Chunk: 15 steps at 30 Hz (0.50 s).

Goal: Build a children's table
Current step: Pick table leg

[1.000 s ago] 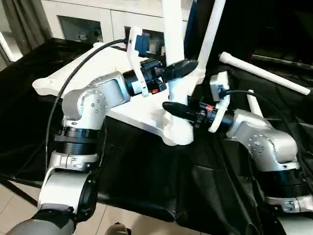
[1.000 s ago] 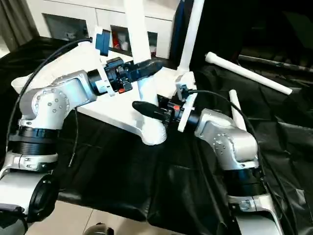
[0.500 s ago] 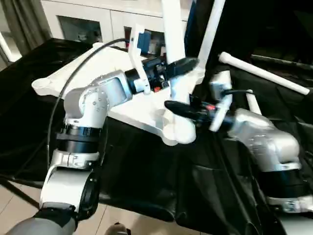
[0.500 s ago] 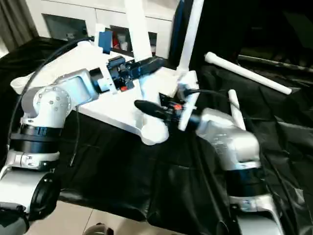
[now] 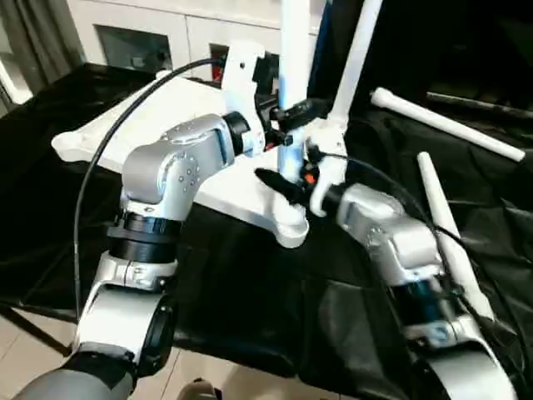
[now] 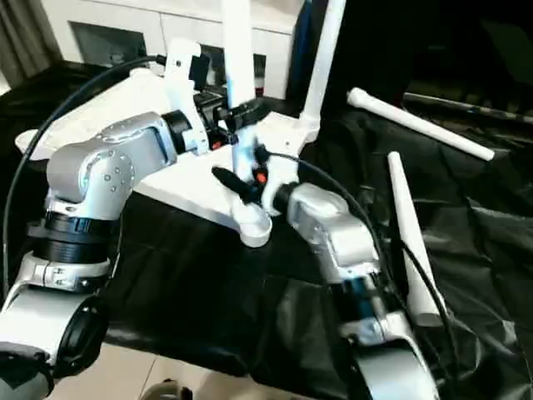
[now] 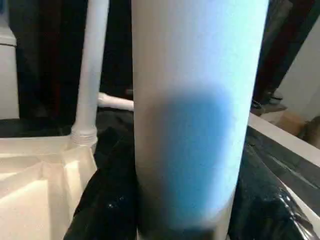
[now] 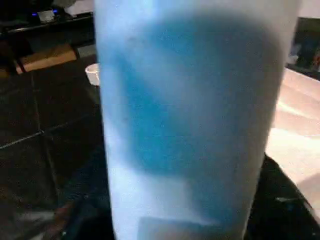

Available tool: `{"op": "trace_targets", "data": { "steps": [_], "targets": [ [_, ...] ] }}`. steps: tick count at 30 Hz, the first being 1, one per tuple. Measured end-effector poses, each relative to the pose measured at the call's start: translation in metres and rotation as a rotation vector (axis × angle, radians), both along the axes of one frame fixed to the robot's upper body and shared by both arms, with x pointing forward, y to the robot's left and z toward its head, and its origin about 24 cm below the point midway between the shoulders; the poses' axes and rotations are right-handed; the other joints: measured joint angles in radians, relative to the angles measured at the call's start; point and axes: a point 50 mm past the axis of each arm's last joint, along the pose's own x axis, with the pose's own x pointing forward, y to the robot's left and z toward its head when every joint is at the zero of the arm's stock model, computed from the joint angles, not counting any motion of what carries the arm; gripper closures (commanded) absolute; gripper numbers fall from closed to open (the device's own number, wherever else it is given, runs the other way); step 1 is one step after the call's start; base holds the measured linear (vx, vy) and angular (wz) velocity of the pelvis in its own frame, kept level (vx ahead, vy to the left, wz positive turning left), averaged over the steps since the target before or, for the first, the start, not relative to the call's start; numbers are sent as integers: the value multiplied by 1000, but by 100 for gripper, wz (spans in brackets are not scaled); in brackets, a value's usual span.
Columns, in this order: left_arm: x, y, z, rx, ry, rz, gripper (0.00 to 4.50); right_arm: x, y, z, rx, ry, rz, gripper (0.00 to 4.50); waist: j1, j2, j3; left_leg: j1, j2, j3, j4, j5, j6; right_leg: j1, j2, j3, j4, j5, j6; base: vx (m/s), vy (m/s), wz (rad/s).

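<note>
Both silver arms reach forward, left end effector (image 5: pixel 293 111) above right end effector (image 5: pixel 275 181).

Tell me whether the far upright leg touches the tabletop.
Touching. In the left wrist view the far upright leg stands with its flared end seated in the corner socket of the tabletop.

Tabletop (image 5: pixel 158 125) left on cloth (image 5: pixel 250 308), two legs (image 5: pixel 445 221) lying right

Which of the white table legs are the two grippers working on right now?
The upright leg at the tabletop's near corner, with the left gripper and right gripper at it. Another leg stands behind; two lie on the black cloth.
</note>
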Motion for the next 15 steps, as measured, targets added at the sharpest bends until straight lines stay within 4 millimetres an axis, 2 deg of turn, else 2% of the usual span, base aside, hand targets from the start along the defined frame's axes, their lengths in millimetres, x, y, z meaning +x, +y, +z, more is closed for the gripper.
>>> {"op": "trace_targets", "data": {
  "steps": [1,3,5,9,10,12,15],
  "targets": [
    [0,0,0,1,-1,1,267,0,0,0,0,0,0,219,1,-1,0,0,0,0,0,0,0,0,0,0,0,0,0,0,0,0],
    [0,0,0,2,-2,2,267,0,0,0,2,-2,8,222,0,-2,1,0,0,0,0,0,0,0,0,0,0,0,0,0,0,0],
    [-1,0,1,4,-10,1,267,0,0,1,5,-7,13,249,-1,-3,2,0,0,0,0,0,0,0,0,0,0,0,0,0,0,0],
    [-2,-1,2,10,-15,-3,267,-1,-1,1,8,-8,32,260,0,-3,2,0,0,0,0,0,0,0,0,0,0,0,0,0,0,0],
    [-2,-1,2,10,-17,-6,232,-1,-1,1,8,-9,38,260,0,-4,2,0,0,0,0,0,0,0,0,0,0,0,0,0,0,0],
    [-3,-1,2,1,-5,-21,197,-2,-3,1,9,-8,50,261,0,-4,2,0,0,0,0,0,0,0,0,0,0,0,0,0,0,0],
    [-5,2,3,-56,10,-83,190,-9,-5,3,64,-6,146,262,1,-5,3,0,0,0,0,0,0,0,0,0,0,0,0,0,0,0]
  ]
}}
